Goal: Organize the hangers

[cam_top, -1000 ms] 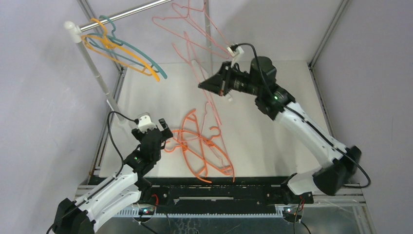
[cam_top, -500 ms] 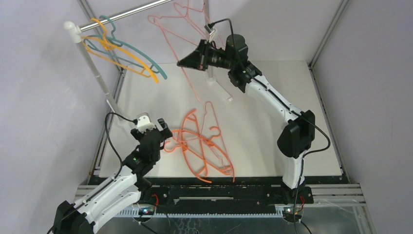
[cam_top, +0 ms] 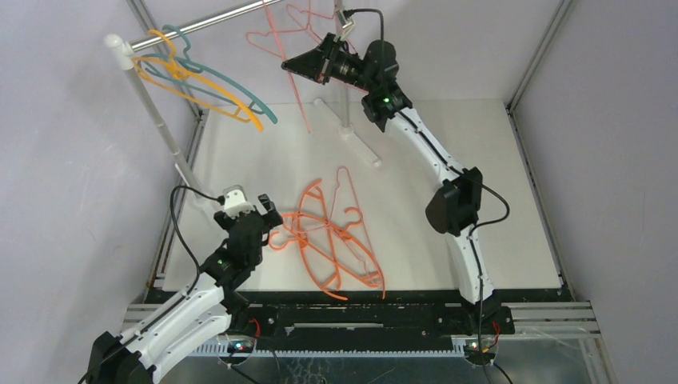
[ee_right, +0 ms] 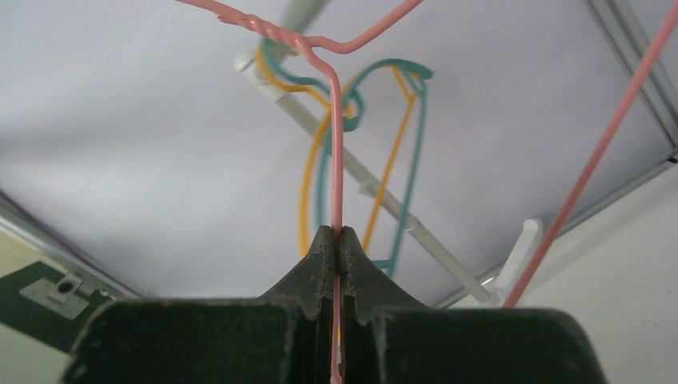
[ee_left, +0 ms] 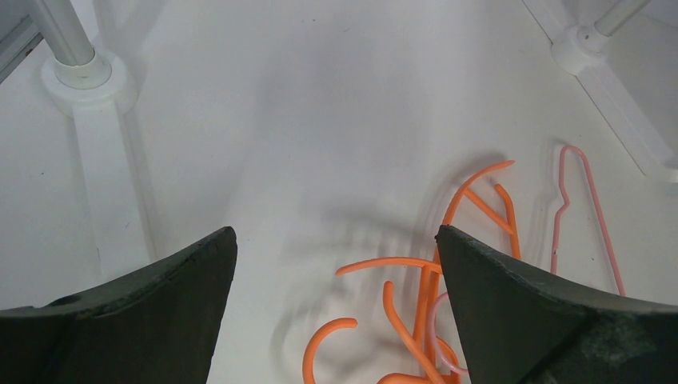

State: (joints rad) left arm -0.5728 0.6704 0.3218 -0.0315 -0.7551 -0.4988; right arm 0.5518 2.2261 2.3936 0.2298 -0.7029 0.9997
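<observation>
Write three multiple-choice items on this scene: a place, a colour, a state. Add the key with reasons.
1. Where are the orange hangers? A hung on the rail; B lying on the table; C in a box.
2. What colour is the hanger gripped by the right claw? A teal; B yellow; C pink.
3. How is the left claw? A open, empty; B shut on a hanger; C shut, empty.
Key: 1 B: they lie flat on the white top. 2 C: pink wire sits between shut jaws. 3 A: its fingers stand wide, holding nothing.
</observation>
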